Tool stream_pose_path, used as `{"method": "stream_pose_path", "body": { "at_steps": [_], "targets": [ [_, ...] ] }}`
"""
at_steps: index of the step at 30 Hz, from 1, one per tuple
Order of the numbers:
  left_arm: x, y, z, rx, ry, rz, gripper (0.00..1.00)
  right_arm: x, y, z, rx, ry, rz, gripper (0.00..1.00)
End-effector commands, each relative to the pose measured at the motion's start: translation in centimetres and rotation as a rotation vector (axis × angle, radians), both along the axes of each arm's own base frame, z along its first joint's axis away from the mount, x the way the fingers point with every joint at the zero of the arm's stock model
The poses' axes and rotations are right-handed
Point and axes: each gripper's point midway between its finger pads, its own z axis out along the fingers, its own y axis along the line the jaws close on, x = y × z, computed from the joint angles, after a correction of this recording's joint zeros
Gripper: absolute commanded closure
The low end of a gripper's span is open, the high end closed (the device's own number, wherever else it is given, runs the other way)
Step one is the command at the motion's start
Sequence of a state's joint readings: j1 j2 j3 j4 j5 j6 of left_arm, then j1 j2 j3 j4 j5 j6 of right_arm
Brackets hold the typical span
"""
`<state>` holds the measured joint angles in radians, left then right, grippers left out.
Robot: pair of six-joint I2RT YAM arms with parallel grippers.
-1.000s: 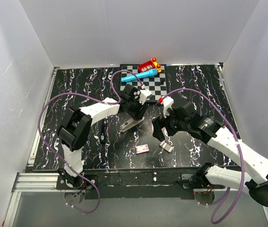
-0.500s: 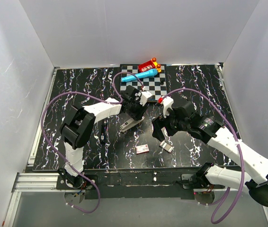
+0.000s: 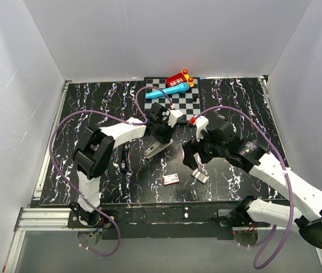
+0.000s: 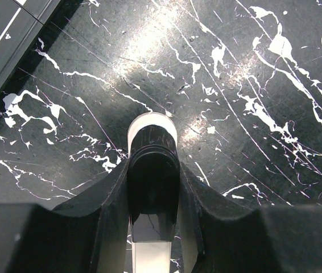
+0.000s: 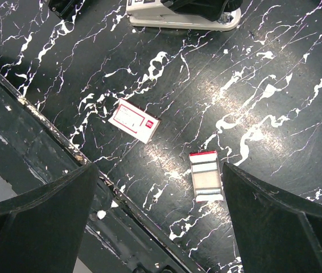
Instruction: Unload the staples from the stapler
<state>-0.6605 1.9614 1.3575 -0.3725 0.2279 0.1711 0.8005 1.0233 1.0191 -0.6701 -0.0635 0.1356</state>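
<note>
The left claw (image 4: 153, 170) is narrow, its fingers pressed against both sides of the stapler (image 4: 152, 139). The stapler lies flat near the middle of the surface (image 3: 87, 108), just in front of the checkerboard (image 3: 188, 98). The right claw (image 5: 160, 169) gapes wide above a white-and-red box (image 5: 134, 120) near the front edge.

You have a table top (image 3: 93, 102) of black, streaked all over with white marble-like veins. The square chequered board (image 3: 190, 101) is black and white. The pen-shaped marker (image 3: 168, 91) is turquoise; the toy block (image 3: 178, 78) is red with yellow knobs. The dark grey-black desk stapler (image 4: 152, 170) has a pale silvery base. The small flat box (image 5: 134, 120) is white with a red end. Purple cables (image 3: 50, 152) trail from your white-and-black arms (image 3: 124, 132).
</note>
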Motion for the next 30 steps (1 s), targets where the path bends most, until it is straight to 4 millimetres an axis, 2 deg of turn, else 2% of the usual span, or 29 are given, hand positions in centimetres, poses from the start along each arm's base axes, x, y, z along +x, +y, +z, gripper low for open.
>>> {"method": "stream_pose_path", "body": {
  "at_steps": [1,3,8,13,18,25,30],
  "targets": [
    [0.4,-1.9,5.9,-0.141,-0.033,0.003,1.0,0.7,0.4,1.7,0.047,-0.061,-0.01,0.02],
    [-0.2,-2.2,7.0,-0.164,-0.035,-0.041,1.0,1.0,0.1,2.3,0.055,-0.094,-0.031,0.02],
    [-0.9,-2.2,11.2,-0.246,-0.117,-0.068,1.0,2.3,-1.0,3.8,0.058,-0.161,-0.12,0.02],
    [-2.3,-2.1,15.5,-0.331,-0.171,-0.1,1.0,1.7,-0.7,5.2,0.011,-0.112,-0.073,0.02],
    [-3.0,-1.1,19.7,-0.407,-0.236,-0.04,1.0,1.7,-0.2,7.0,0.063,-0.15,-0.053,0.02],
    [-4.5,0.9,24.9,-0.539,-0.336,0.055,1.0,2.2,-1.4,9.2,0.036,-0.196,-0.088,0.02],
    [-6.3,2.0,26.8,-0.621,-0.333,0.096,1.0,1.8,-1.4,11.2,0.056,-0.218,-0.061,0.02]
  ]
}}
